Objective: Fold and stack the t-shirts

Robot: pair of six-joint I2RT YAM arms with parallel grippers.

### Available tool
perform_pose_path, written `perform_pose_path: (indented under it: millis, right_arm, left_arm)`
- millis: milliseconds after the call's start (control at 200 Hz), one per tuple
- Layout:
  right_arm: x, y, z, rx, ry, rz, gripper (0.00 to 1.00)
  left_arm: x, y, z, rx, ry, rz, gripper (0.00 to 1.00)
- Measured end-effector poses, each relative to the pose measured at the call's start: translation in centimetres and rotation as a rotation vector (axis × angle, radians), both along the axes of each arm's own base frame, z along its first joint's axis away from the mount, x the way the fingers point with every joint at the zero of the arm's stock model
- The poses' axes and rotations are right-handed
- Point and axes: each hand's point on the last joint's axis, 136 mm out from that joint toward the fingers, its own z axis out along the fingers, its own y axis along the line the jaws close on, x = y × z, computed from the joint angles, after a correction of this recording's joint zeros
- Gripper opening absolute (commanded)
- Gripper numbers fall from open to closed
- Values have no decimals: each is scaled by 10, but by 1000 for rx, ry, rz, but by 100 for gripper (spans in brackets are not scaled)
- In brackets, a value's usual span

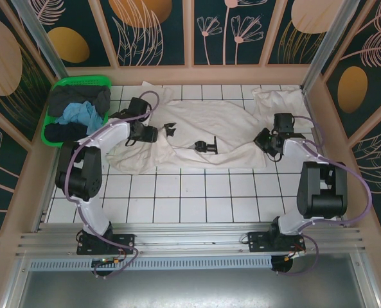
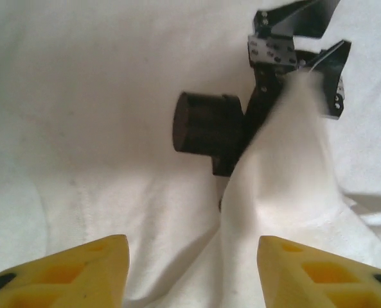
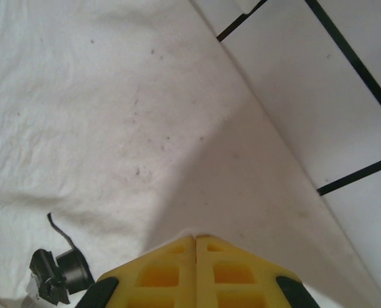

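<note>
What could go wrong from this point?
A black part lies on the t-shirt, with a fold of cloth draped against it; folding could trap or drag it. The right gripper looks pinched on the t-shirt near its edge; a pull might slip free.

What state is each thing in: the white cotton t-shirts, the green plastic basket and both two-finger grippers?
Large white cotton t-shirt: spread out, wrinkled, unfolded.
Second white cotton t-shirt: bunched up, far right.
Green plastic basket: holding dark grey garments and light blue cloth.
Left gripper: open above the large shirt.
Right gripper: shut at that shirt's edge.
</note>
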Motion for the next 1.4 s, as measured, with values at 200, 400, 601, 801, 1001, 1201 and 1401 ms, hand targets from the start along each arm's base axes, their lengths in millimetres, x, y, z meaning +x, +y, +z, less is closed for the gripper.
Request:
perform_pose_path:
  millis: [200,400,601,801,1001,1201,1401]
  right_arm:
    - [-1,-8,-14,2,38,-14,0]
    - [3,-8,-20,13,31,4,0]
    - [3,-7,-24,12,38,13,0]
    - [3,-7,-24,8,34,28,0]
    - [3,-9,-24,7,34,24,0]
    - [3,-10,-24,4,33,26,0]
    - [4,-12,-24,-7,31,30,0]
  left_arm:
    - [-53,-3,48,-74,-140,-4,65]
    - [-89,-37,2,-59,-31,-93,56]
    - [-106,-30,-50,12,105,-111,61]
    - [-107,-27,-63,47,128,-132,51]
    - [-103,-17,-69,117,130,-119,13]
    - [-86,-13,-26,116,31,-90,5]
    - [-68,8,19,39,-76,-6,13]
